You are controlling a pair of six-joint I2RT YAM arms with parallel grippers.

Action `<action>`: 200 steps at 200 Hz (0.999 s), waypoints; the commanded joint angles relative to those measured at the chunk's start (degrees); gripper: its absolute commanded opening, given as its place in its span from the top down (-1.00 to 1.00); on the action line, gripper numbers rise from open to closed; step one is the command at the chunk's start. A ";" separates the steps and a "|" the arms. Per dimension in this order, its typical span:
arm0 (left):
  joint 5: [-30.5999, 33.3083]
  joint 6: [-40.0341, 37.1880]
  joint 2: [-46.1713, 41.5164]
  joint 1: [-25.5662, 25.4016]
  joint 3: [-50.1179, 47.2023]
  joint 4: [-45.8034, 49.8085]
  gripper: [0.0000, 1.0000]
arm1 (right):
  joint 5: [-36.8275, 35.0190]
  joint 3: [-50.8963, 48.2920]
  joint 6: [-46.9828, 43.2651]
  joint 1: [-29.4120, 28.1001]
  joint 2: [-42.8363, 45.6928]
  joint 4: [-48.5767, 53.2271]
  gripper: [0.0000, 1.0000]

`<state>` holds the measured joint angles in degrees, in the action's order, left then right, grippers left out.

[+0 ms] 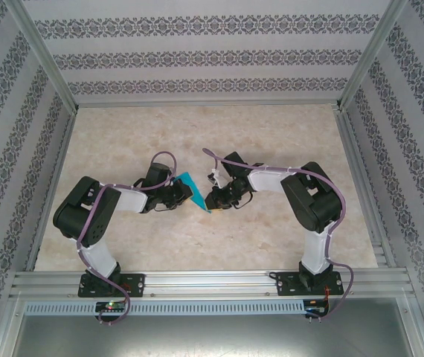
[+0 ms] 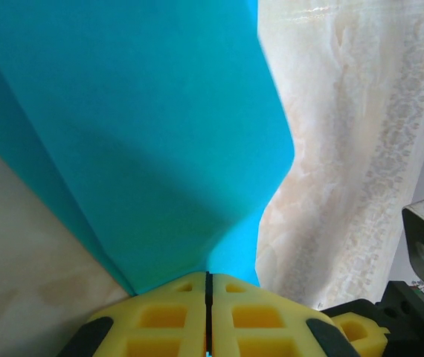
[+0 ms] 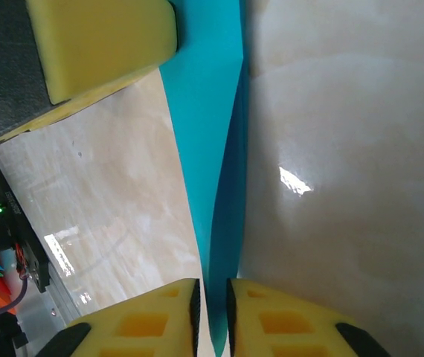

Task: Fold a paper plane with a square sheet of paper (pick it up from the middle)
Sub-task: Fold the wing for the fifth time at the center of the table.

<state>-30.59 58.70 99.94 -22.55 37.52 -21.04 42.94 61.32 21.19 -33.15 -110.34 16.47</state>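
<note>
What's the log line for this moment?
left end effector: shut on folded paper | right end effector: slightly open around paper edge

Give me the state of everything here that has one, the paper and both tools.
teal paper: folded along a crease, reaching from one tool to the other.
left tool: shut on the paper's edge.
right tool: slightly open, with a narrow gap between the jaws and the paper's edge in it.
</note>
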 commanded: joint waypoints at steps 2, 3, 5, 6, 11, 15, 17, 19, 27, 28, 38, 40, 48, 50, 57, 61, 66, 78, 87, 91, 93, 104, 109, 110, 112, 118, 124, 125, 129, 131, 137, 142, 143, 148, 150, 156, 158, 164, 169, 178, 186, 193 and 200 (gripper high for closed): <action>2.03 -0.79 1.08 -0.55 -0.47 2.84 0.79 | -0.44 -0.70 0.60 -0.16 2.64 -0.02 0.58; 2.03 -0.83 1.11 -0.51 -0.45 2.84 0.79 | -0.46 -0.69 0.56 -0.12 2.66 -0.03 0.58; 2.05 -0.86 1.13 -0.49 -0.43 2.91 0.79 | -0.55 -0.63 0.66 -0.09 2.85 -0.05 0.58; 1.99 -0.86 1.13 -0.53 -0.47 2.92 0.79 | -0.56 -0.61 0.68 -0.08 2.85 -0.04 0.58; 1.99 -0.92 1.13 -0.50 -0.42 2.93 0.79 | -0.93 -0.53 0.75 -0.03 3.06 -0.12 0.57; 1.95 -0.86 1.13 -0.50 -0.40 2.85 0.79 | -1.15 -0.51 0.83 0.01 3.14 -0.12 0.57; 2.00 -0.86 1.13 -0.49 -0.40 2.89 0.79 | -1.24 -0.53 0.80 0.01 3.26 -0.23 0.57; 2.00 -0.86 1.13 -0.48 -0.42 2.92 0.79 | -1.31 -0.57 0.85 0.01 3.35 -0.26 0.57; 1.94 -0.93 1.22 -0.48 -0.38 2.95 0.79 | -1.38 -0.49 0.81 0.10 3.55 -0.36 0.57; 1.94 -0.90 1.22 -0.48 -0.40 2.94 0.79 | -1.42 -0.41 0.80 0.10 3.55 -0.37 0.57; 1.87 -0.91 1.22 -0.56 -0.32 2.98 0.79 | -1.54 -0.24 0.81 0.16 3.56 -0.16 0.57; 1.85 -0.88 1.22 -0.50 -0.33 3.01 0.79 | -1.61 -0.10 0.83 0.18 3.51 -0.20 0.57; 1.89 -0.89 1.22 -0.48 -0.27 2.97 0.79 | -1.57 -0.15 0.78 0.24 3.49 -0.18 0.59; 1.93 -0.92 1.22 -0.48 -0.26 2.94 0.79 | -1.50 -0.15 0.80 0.18 3.48 -0.14 0.59; 1.90 -0.89 1.22 -0.48 -0.26 2.93 0.79 | -1.31 -0.07 0.79 0.12 3.38 -0.18 0.62; 1.93 -0.88 1.20 -0.49 -0.33 2.93 0.79 | -1.08 0.03 0.78 0.12 3.27 -0.12 0.65; 1.87 -0.87 1.31 -0.48 -0.27 2.94 0.79 | -0.87 0.07 0.86 0.02 3.13 -0.13 0.68; 1.88 -0.89 1.31 -0.48 -0.22 2.94 0.79 | -0.67 -0.01 0.72 -0.07 2.94 -0.12 0.71; 1.87 -0.93 1.31 -0.49 -0.16 2.93 0.79 | -0.52 -0.01 0.72 -0.22 2.73 -0.16 0.73; 1.87 -0.95 1.31 -0.48 -0.20 2.93 0.79 | -0.43 -0.05 0.78 -0.25 2.64 -0.13 0.75; 1.85 -0.95 1.35 -0.53 -0.17 2.93 0.79 | -0.43 -0.06 0.74 -0.27 2.60 -0.15 0.77; 1.87 -0.87 1.40 -0.48 -0.16 2.93 0.79 | -0.32 -0.06 0.66 -0.47 2.39 -0.10 0.82; 1.82 -0.82 1.40 -0.48 -0.17 2.98 0.79 | -0.42 -0.06 0.62 -0.51 2.37 -0.01 0.85; 1.84 -0.84 1.40 -0.48 -0.17 2.96 0.79 | -0.45 -0.06 0.61 -0.56 2.31 -0.02 0.86; 1.85 -0.86 1.40 -0.48 -0.16 2.94 0.79 | -0.48 -0.06 0.61 -0.59 2.26 -0.01 0.86; 1.86 -0.69 1.34 -0.48 -0.30 2.93 0.79 | -0.46 -0.06 0.44 -0.67 2.24 -0.01 0.88; 1.87 -0.62 1.32 -0.48 -0.41 2.88 0.79 | -0.43 -0.06 0.41 -0.91 2.24 -0.02 0.90; 1.86 -0.65 1.31 -0.48 -0.38 2.86 0.79 | -0.46 -0.01 0.42 -0.89 2.20 0.02 0.90; 1.93 -0.56 1.31 -0.48 -0.39 2.82 0.79 | -0.42 0.07 0.34 -1.02 2.17 0.00 0.91; 1.89 -0.57 1.31 -0.48 -0.44 2.79 0.79 | -0.51 0.08 0.34 -1.08 2.11 0.09 0.92; 1.88 -0.53 1.33 -0.48 -0.51 2.84 0.79 | -0.60 0.07 0.19 -1.26 1.94 0.13 0.93; 1.99 -0.52 1.31 -0.48 -0.50 2.82 0.79 | -0.73 0.10 0.03 -1.35 1.76 0.19 0.93; 1.96 -0.47 1.31 -0.48 -0.46 2.83 0.79 | -0.74 0.11 0.01 -1.42 1.74 0.26 0.93; 2.00 -0.49 1.39 -0.49 -0.56 2.84 0.79 | -0.95 0.21 -0.18 -1.56 1.48 0.45 0.93; 2.02 -0.46 1.39 -0.48 -0.53 2.78 0.79 | -1.02 0.29 -0.27 -1.63 1.41 0.50 0.93; 2.03 -0.46 1.38 -0.49 -0.53 2.77 0.79 | -1.34 0.31 -0.40 -1.70 1.00 0.73 0.93; 2.03 -0.39 1.39 -0.48 -0.56 2.82 0.79 | -1.47 0.32 -0.41 -1.74 0.90 0.73 0.93; 2.13 -0.39 1.40 -0.50 -0.58 2.80 0.79 | -1.78 0.30 -0.52 -1.76 0.61 0.78 0.92; 2.19 -0.34 1.33 -0.53 -0.54 2.82 0.79 | -2.12 0.29 -0.60 -1.80 0.38 0.93 0.92; 2.20 -0.34 1.30 -0.52 -0.52 2.92 0.80 | -2.63 0.29 -0.71 -1.90 -0.03 1.02 0.92; 2.29 -0.36 1.31 -0.48 -0.52 2.90 0.80 | -3.09 0.29 -0.78 -1.94 -0.35 1.22 0.92; 2.36 -0.37 1.37 -0.48 -0.47 2.93 0.80 | -3.36 0.30 -0.93 -2.02 -0.58 1.41 0.92; 2.32 -0.39 1.35 -0.48 -0.39 3.01 0.80 | -3.43 0.30 -0.98 -2.05 -0.81 1.45 0.92</action>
<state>-30.57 58.70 99.94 -22.55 37.52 -21.04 41.01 61.32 21.82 -34.68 -109.30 16.40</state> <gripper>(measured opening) 0.104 0.040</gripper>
